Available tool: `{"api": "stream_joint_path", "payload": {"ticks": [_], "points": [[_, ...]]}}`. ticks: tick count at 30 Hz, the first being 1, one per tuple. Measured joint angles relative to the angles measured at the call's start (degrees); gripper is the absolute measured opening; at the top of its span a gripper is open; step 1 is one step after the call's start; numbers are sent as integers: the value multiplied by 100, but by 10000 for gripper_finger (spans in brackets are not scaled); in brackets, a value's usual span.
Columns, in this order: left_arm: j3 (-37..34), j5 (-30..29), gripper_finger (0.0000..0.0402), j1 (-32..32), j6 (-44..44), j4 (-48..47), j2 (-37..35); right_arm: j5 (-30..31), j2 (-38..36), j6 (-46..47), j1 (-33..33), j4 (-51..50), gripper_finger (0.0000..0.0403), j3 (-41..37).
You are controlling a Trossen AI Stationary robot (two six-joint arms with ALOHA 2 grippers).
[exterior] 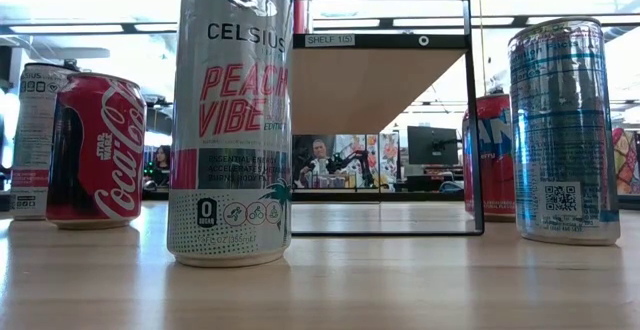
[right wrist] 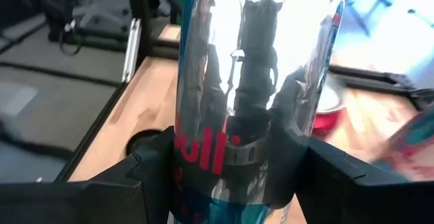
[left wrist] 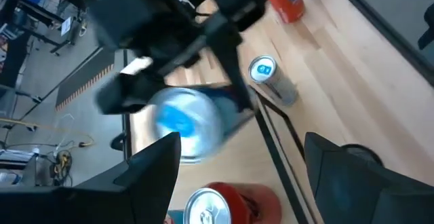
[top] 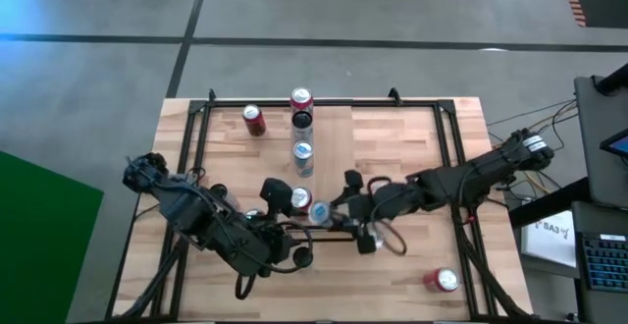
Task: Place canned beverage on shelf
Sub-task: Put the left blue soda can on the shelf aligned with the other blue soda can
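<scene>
At the near right corner of the surface (top: 392, 157), a red can with a silver top (top: 442, 281) is standing alone, well apart from everything else.

Towards the near middle, the two arms are meeting. The right gripper (right wrist: 237, 176) is reaching in from the right and clamping a tall silver and blue can (right wrist: 258, 81) between its two fingers, which are pressing on the can's lower half. In the high view this can's pale top is showing just beside a second red can (left wrist: 217, 207). The held can is hanging clear, not resting on anything.

The left gripper (left wrist: 237, 176) is coming in from the left with its fingers spread wide apart and gripping nothing. It is hovering over the second red can, whose silver top is showing between the fingers.

Thin black frame rods are running across the surface just by the grippers.

Farther on, a silver can with a blue top (top: 302, 157) is standing in line with a dark can (top: 301, 120) and a red and white can (top: 301, 98) at the far edge. Another red can (top: 254, 118) is sitting to their left.

In the low view, the shelf (exterior: 370, 80) is showing as a light wooden board raised on a thin black frame, with a tall white can (exterior: 232, 120) standing in front of it.
</scene>
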Motion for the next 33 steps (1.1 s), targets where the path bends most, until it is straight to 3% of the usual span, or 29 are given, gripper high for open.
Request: {"api": "stream_joint_path", "payload": {"ticks": [6, 14, 22, 27, 33], "points": [[-1303, 1, 276, 166, 303, 1086, -697, -29, -511, -204, -315, 503, 225, -558], [-3568, 1, 276, 498, 722, 3453, -2172, -123, -1098, -505, -951, 1271, 225, -1266], [-5513, 58, 276, 1143, 1118, 5647, -3411, -1278, -1234, -549, -1858, 2341, 225, -1820], [-6470, 395, 276, 1486, 1130, 6659, -3860, -1381, -1117, -560, -2193, 3057, 225, -2196], [-7050, 413, 276, 1605, 1160, 7279, -4162, -1478, -1109, -562, -2394, 3955, 225, -2667]]}}
